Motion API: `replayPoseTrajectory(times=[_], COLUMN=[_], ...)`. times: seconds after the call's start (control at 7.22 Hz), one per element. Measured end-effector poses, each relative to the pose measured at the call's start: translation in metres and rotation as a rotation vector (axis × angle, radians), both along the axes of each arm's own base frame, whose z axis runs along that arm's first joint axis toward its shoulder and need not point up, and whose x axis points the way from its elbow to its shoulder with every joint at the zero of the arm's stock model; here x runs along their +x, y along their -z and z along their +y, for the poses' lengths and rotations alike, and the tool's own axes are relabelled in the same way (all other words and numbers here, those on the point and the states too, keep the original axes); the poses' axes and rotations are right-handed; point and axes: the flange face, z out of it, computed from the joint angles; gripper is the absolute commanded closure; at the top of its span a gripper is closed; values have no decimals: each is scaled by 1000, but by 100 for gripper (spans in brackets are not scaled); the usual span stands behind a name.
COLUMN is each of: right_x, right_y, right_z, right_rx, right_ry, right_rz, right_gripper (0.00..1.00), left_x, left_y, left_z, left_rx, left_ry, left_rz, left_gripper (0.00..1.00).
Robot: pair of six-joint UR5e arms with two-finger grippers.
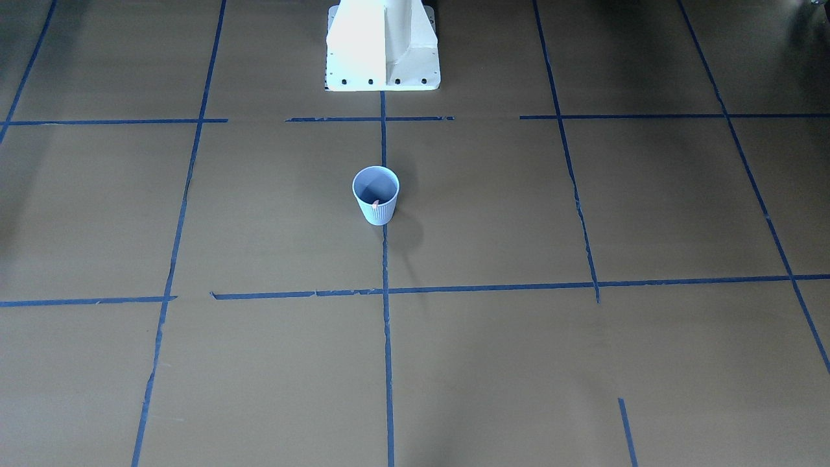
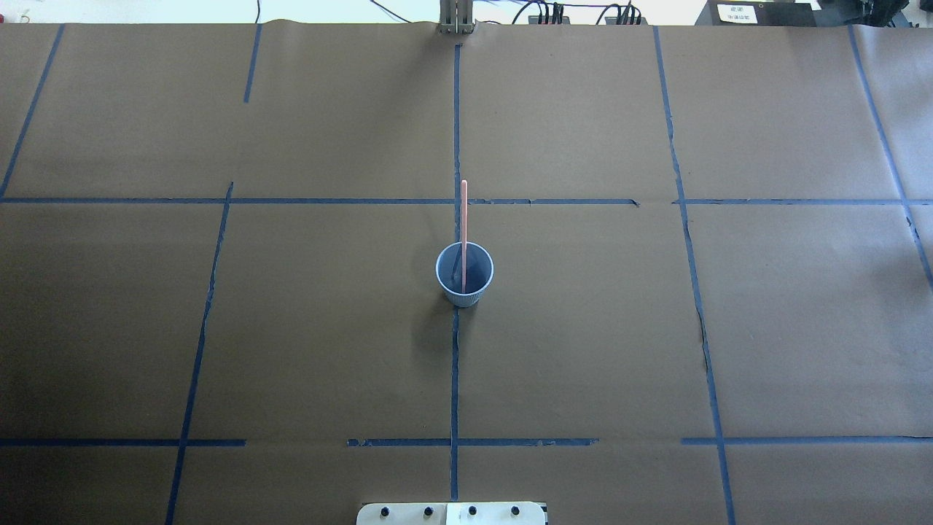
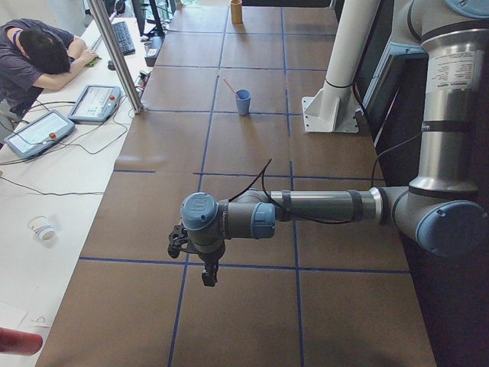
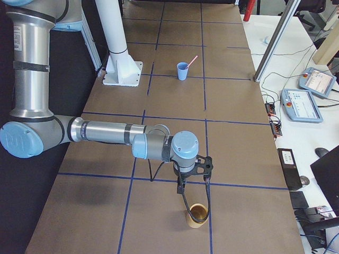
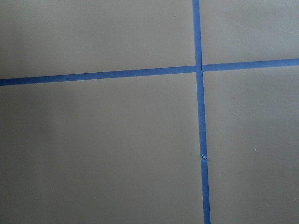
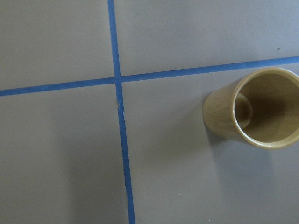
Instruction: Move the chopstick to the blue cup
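The pale blue ribbed cup (image 2: 464,281) stands upright at the table's middle, also in the front view (image 1: 376,198) and both side views (image 3: 243,102) (image 4: 183,71). One pinkish-red chopstick (image 2: 463,219) stands in it, leaning away from the robot over the far rim (image 4: 192,61). The left gripper (image 3: 208,275) hangs above bare table at the left end, far from the cup; it is open. The right gripper (image 4: 194,193) hangs at the right end; it is open too. No fingers show in either wrist view.
A tan wooden cup (image 4: 197,214) stands under the right gripper, empty in the right wrist view (image 6: 261,107). The white robot pedestal (image 1: 382,45) is behind the blue cup. An operator (image 3: 38,53), tablets and a paper cup (image 3: 42,228) are on the side bench.
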Motion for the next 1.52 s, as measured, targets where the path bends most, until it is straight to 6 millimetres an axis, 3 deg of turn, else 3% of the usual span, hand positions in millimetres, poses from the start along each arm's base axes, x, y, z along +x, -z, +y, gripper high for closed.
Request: replayPoseTrajectory(times=[1.52], right_x=[-1], right_y=[3], right_z=[0], right_rx=[25], right_ry=[-22], right_rz=[-19], right_gripper=[0], left_x=[0], left_y=[1], left_z=[0], left_rx=[2], left_ry=[0], left_rz=[0], left_gripper=[0])
